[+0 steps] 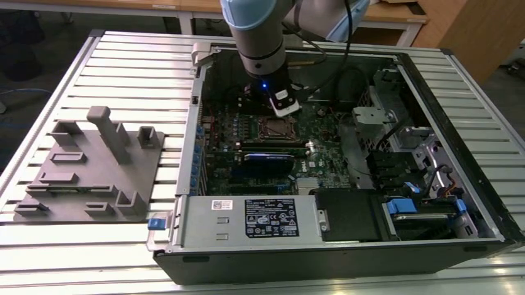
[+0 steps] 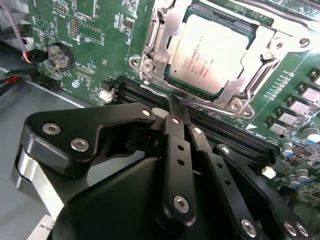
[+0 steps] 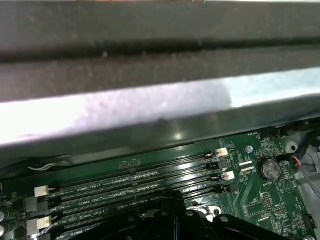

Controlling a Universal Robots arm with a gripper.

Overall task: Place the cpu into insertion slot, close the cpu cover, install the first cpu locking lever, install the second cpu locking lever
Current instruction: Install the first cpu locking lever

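The cpu (image 2: 209,56) sits flat in the insertion slot (image 2: 260,37) on the green board, silver top up, and the cpu cover (image 2: 162,42) lies down around it, framing the chip so its cut-out shows the metal lid. Just beside the socket, over the black memory slots (image 2: 225,132), the gripper (image 2: 176,112) hovers with its fingers pressed together on nothing, a narrow tip suited, I'd judge, to nudging a lever. In the exterior view the arm (image 1: 260,43) reaches straight down into the open computer case (image 1: 459,123).
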